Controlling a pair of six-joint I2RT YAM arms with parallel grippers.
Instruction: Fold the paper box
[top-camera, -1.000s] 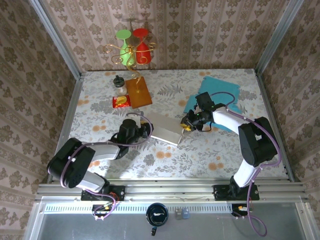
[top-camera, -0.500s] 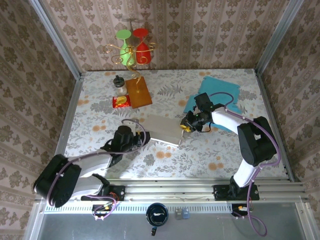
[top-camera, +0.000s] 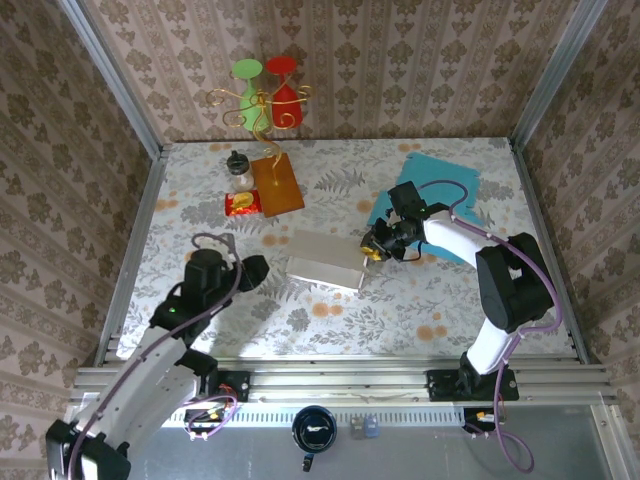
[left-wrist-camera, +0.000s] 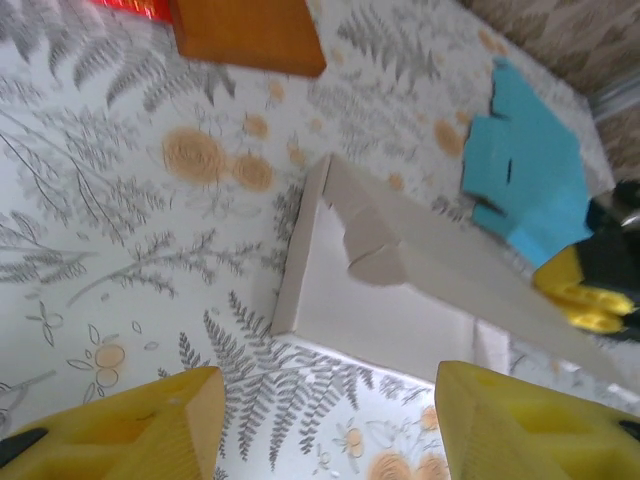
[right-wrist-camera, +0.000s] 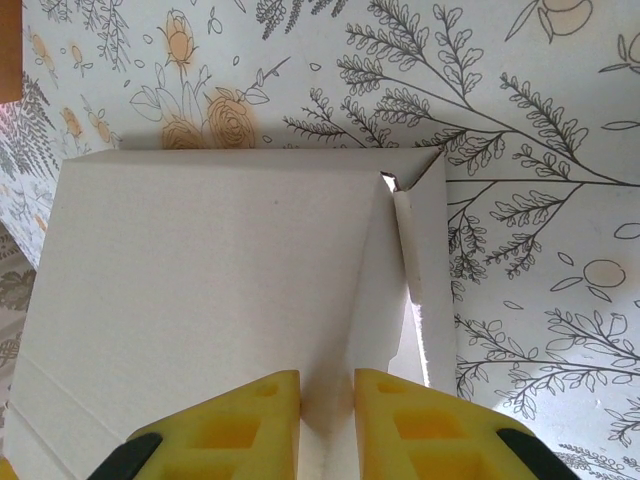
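Pinching paper box (right-wrist-camera: 220, 290) edge: right claw (right-wrist-camera: 327, 392) clenched on it | left claw (left-wrist-camera: 325, 388): spread open, empty, apart from box

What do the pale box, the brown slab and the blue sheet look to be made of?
The pale box: thin matte paperboard, going by its creased flaps. The brown slab: probably wood, with a smooth orange-brown face and a visibly thick edge. The blue sheet: matte card, lying flat with cut notches.

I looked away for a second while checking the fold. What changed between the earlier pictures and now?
The left gripper drew back leftward from the paper box, jaws open and empty. The right gripper stays shut on the box's right edge; the box kept its place.
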